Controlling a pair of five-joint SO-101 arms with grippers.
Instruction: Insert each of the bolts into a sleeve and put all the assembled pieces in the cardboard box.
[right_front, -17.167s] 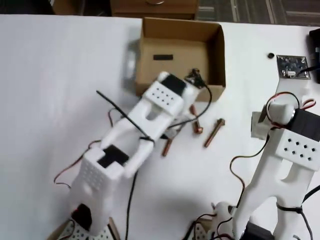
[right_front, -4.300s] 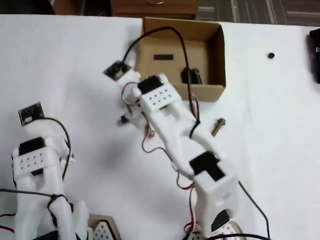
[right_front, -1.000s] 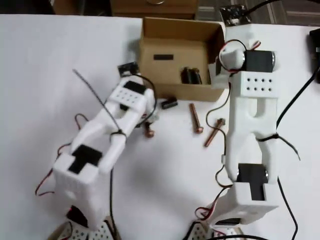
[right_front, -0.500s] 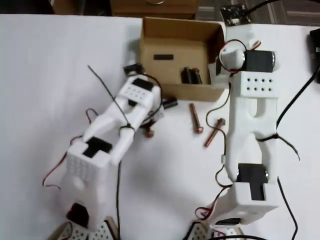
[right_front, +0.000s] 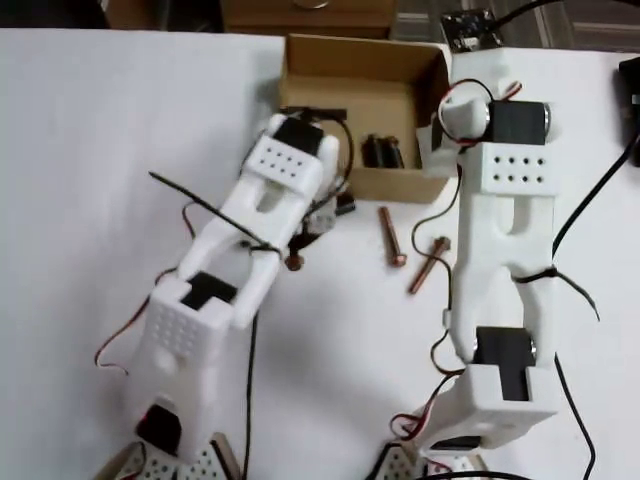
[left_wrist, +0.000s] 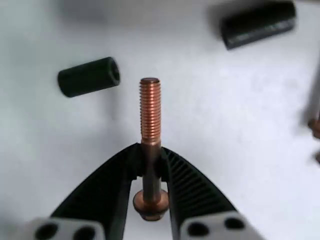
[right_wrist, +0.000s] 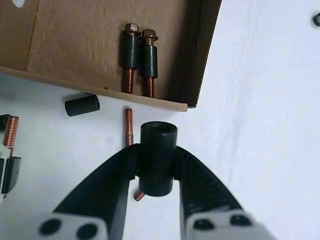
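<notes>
- Copper-coloured metal, the bolt (left_wrist: 149, 112) looks stiff, small and light. Its smooth shank could slip or swivel between ribbed pads, so a hold close under the head suits it best.
- That is how the left hand (left_wrist: 150, 152) has it: both fingers are pinched on the shank just above the head. The whole threaded end stands free for insertion.
- The right hand (right_wrist: 156, 152) is clamped across the middle of a black sleeve (right_wrist: 157, 170), with the open bore unobstructed. I judge the sleeve rigid and light. Being round, it would roll if let go on the table (right_front: 100, 150).
- Seen from above, the left hand sits at 7 o'clock from the cardboard box (right_front: 405, 186), and the right hand at its 3 o'clock side.
- Two assembled pieces (right_wrist: 140, 55) lie side by side inside the box.
- A loose sleeve (right_wrist: 82, 105) lies at 6 o'clock, just outside the front wall.
- Two loose bolts (right_front: 391, 236) rest on the table at 5 o'clock from the box.
- Mating will need the bolt and bore closely in line, as neither part looks likely to flex.
</notes>
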